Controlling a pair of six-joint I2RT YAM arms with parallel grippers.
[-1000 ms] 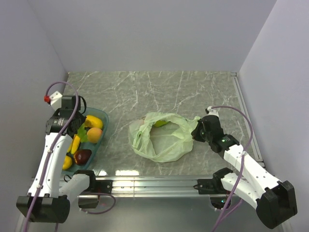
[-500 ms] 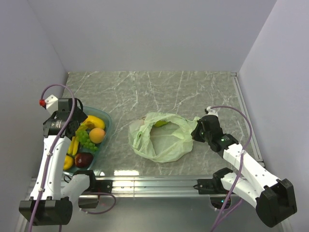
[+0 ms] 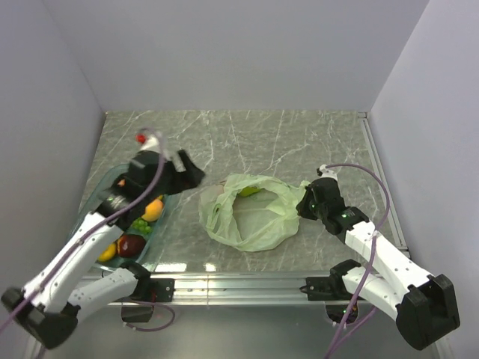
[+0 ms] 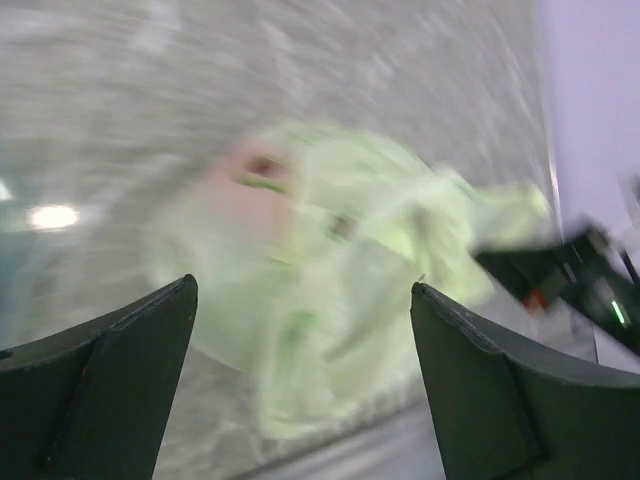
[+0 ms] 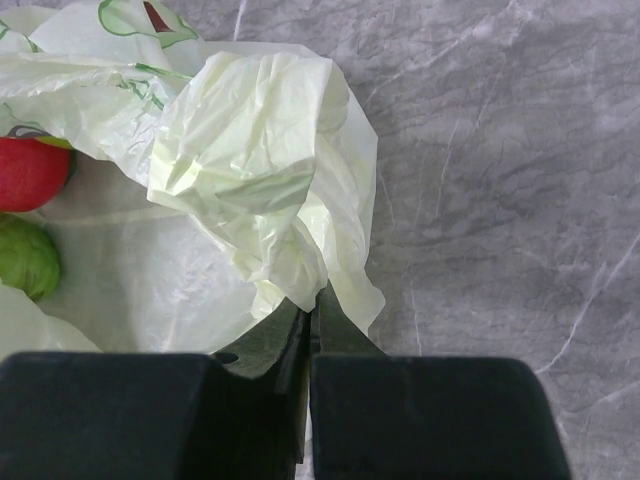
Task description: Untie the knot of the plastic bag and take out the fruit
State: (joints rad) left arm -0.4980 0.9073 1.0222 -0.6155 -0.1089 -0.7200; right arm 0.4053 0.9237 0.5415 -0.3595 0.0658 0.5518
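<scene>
The pale-green plastic bag (image 3: 251, 217) lies mid-table with its mouth open upward. The knot is out of view. My right gripper (image 5: 312, 300) is shut on a bunched fold of the plastic bag (image 5: 260, 170) at its right edge. Inside the bag, the right wrist view shows fruit: a red apple (image 5: 25, 170) and a round green fruit (image 5: 25, 262). My left gripper (image 3: 191, 167) hangs open and blurred just left of the bag, above the table. In the left wrist view the bag (image 4: 330, 270) fills the space ahead of the left gripper (image 4: 302, 288), which holds nothing.
A teal-blue transparent tray (image 3: 152, 238) sits at the near left under my left arm, holding a mango (image 3: 153, 209), green grapes (image 3: 140, 224), a dark red apple (image 3: 131, 244) and a banana (image 3: 107, 253). Walls close in the left, back and right sides.
My left gripper opened over the tray, leaving green grapes there, then swung right toward the bag. The right arm and the bag have not moved.
</scene>
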